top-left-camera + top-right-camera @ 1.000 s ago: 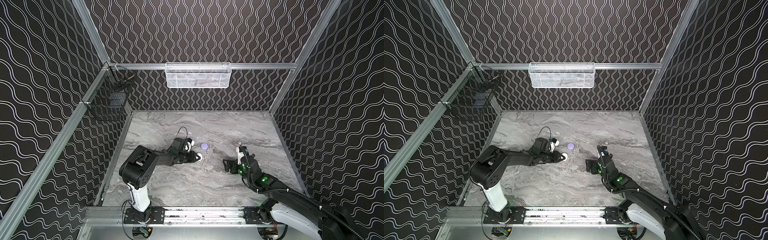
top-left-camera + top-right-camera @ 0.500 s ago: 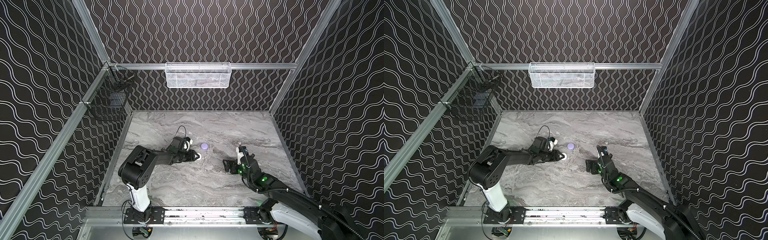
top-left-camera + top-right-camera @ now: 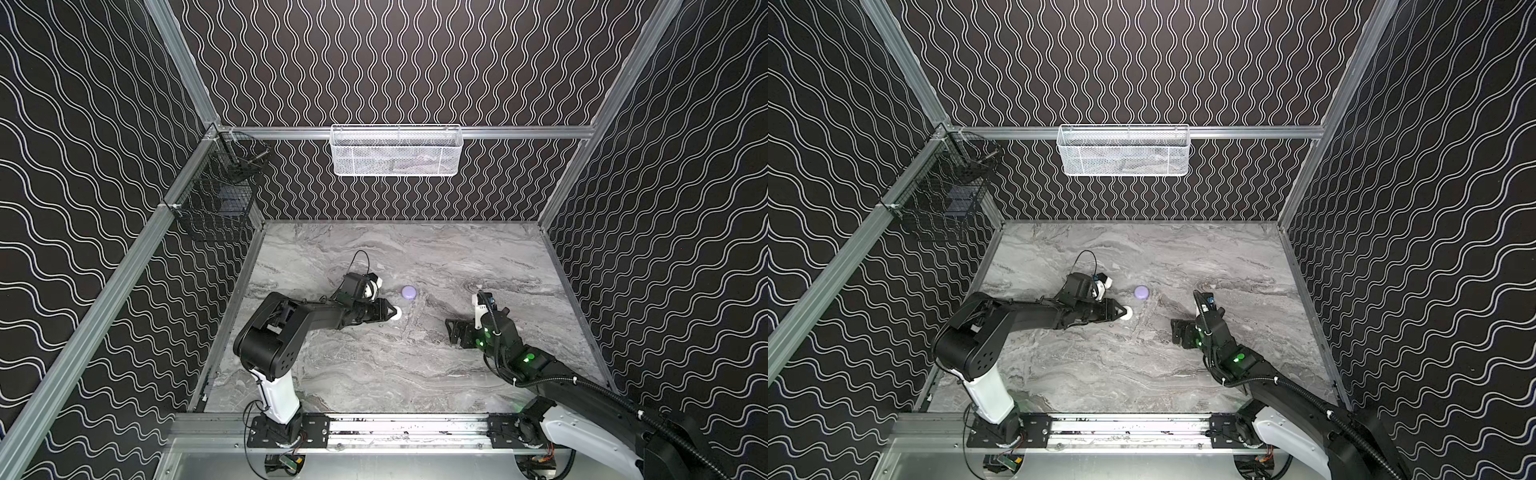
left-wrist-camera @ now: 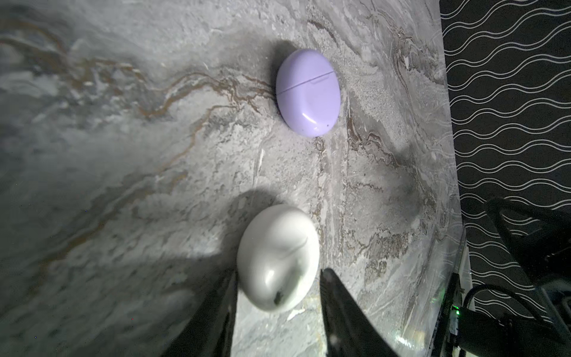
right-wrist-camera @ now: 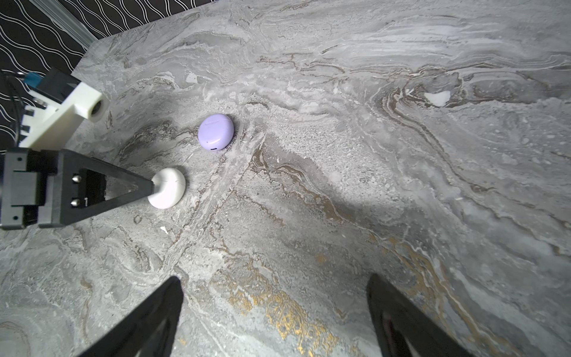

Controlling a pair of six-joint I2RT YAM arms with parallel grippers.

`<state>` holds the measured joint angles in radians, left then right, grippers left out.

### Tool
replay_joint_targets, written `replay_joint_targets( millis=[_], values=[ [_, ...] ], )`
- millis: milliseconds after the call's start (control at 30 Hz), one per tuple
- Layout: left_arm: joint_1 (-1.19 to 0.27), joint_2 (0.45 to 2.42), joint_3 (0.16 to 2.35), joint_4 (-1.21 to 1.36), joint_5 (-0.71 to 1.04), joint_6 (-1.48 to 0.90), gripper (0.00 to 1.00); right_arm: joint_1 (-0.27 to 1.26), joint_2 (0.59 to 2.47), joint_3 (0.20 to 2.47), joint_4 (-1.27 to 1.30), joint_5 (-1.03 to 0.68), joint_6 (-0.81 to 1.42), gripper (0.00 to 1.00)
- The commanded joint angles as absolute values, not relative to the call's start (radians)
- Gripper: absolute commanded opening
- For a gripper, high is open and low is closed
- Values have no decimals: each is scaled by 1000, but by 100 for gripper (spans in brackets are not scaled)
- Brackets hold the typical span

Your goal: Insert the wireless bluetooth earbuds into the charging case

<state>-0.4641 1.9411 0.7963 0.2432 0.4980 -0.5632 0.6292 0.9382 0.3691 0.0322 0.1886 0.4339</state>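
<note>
White pebble-shaped plastic charging case (image 5: 168, 188) is lying closed.
Left tool (image 4: 278, 273) is spreading off it, apparently finishing this case; right tool (image 5: 274, 278) is waiting spread, empty.

Left arm (image 3: 286, 328): black boxy links, white lower segment (image 3: 276, 395), thin black cable loop (image 3: 359, 259), white printed wrist camera mount (image 5: 61, 114). Right arm (image 3: 582, 395): black, green indicator lights (image 3: 528, 357), ribbed black hose (image 3: 660, 428). Left gripper (image 4: 278, 273): black hollow triangular fingers (image 5: 142, 189), silver screws (image 5: 75, 178).
</note>
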Motion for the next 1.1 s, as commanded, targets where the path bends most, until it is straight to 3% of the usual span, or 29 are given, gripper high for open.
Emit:
replay_joint_targets(
  millis=[0,367,500,600,633,1067],
  values=[
    [-458,1922,795,238,458,-523,49,630,930,373,38,200,437,95],
    [-451,1814,763,213,358,-472,63,630,923,368,41,202,437,95],
    [-451,1764,765,192,333,-443,78,630,919,365,44,209,437,96],
    [-452,1727,762,186,317,-437,97,630,917,364,48,210,438,98],
    [-451,1717,760,189,319,-441,99,630,920,366,45,211,438,99],
    [-455,1509,729,160,243,-370,99,629,904,432,-35,272,462,100]
  ],
)
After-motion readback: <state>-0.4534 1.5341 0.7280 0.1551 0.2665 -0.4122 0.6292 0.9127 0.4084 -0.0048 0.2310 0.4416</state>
